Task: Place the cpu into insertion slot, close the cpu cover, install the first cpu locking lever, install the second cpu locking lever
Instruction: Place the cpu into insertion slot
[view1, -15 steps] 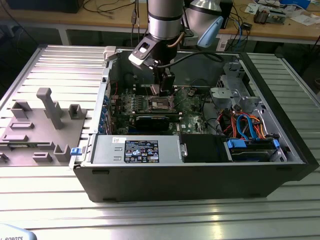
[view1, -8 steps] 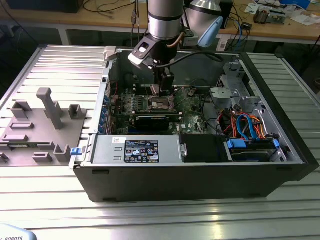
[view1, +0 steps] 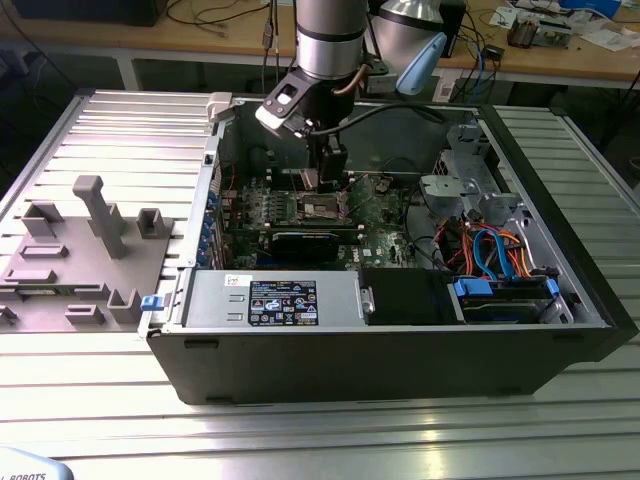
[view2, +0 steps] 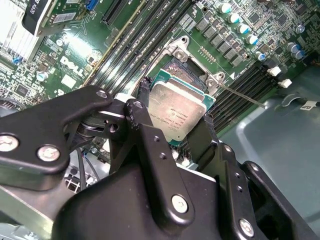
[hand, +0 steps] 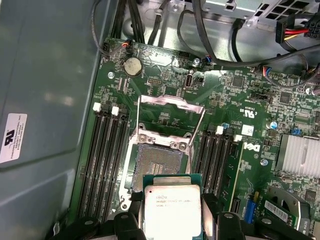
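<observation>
A computer case (view1: 400, 370) lies open on its side on a ribbed metal table (view1: 300, 440). The arm (view1: 328, 60) reaches down into it from the far side. Its jaws hang over the green motherboard (view1: 380, 228), in the part of the case toward the exterior view's left.

The jaws are closed on the cpu (view2: 177, 112), gripping it by two opposite edges with its pale silvery face showing. In the first wrist view the cpu (hand: 172, 212) sits between the black jaw tips and hides the near edge of the insertion slot (hand: 159, 167). The cpu is not seated. It is held above the slot, and the dark contact field of the slot is bare beyond it. In the second wrist view the chip overlaps most of the insertion slot (view2: 182, 67), so only the slot's far corner and metal rim show past it.

The cpu cover (hand: 170, 102) stands swung open on the far side of the slot, and green board is visible through its window. A thin metal rod (view2: 242, 96) sticks out sideways from one corner of the socket rim. Long black memory slots (hand: 102, 155) run along both sides of the socket.

On the table at the exterior view's left, beside the case, rests a grey fixture tray (view1: 80, 250) with upright blocks.
</observation>
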